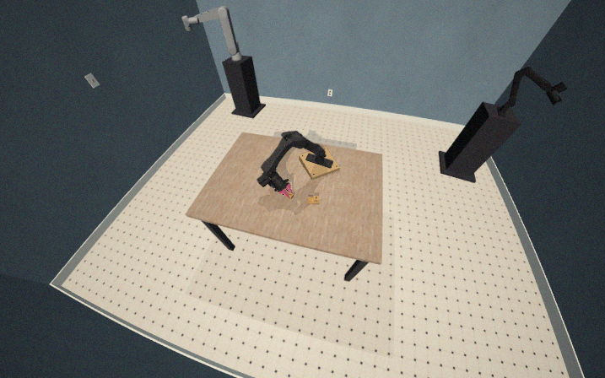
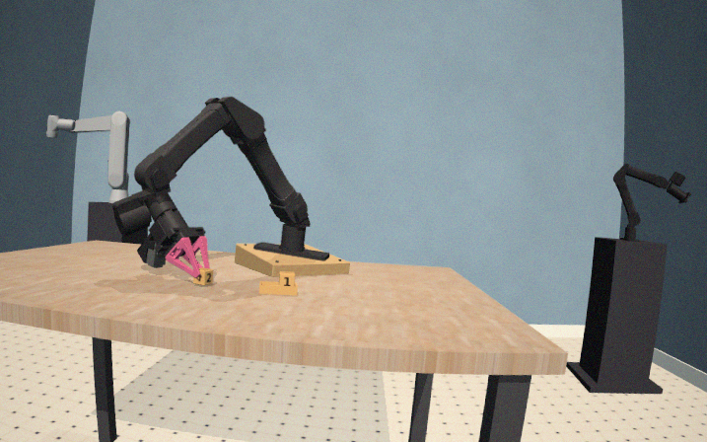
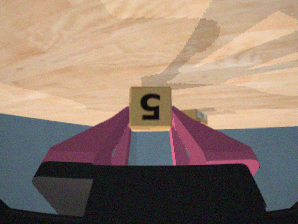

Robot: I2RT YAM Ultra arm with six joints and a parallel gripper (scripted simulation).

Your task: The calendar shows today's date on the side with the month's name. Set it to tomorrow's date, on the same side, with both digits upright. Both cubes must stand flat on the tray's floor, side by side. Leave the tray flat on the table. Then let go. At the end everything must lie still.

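Observation:
My gripper (image 1: pixel 289 193) (image 2: pixel 202 272) (image 3: pixel 150 112) is shut on a small yellow cube (image 1: pixel 291 196) (image 2: pixel 205 277) (image 3: pixel 150 95). The wrist view shows a 5 on it, upside down in that view; the exterior view shows a 2 on another side. The cube is low at the table top; I cannot tell if it touches. The yellow tray (image 1: pixel 313 202) (image 2: pixel 269 288) lies on the table to its right in the top and exterior views. A second cube (image 2: pixel 286 280) stands in the tray's right part, with an upright 1 facing the exterior camera. The tray's left part holds no cube.
The arm's yellow base plate (image 1: pixel 315 172) (image 2: pixel 312 268) lies behind the tray on the wooden table (image 1: pixel 267 225) (image 2: pixel 344 329). In the wrist view the right finger partly hides the tray area. Two other arms stand on pedestals (image 1: pixel 243 86) (image 1: pixel 478 140) away from the table.

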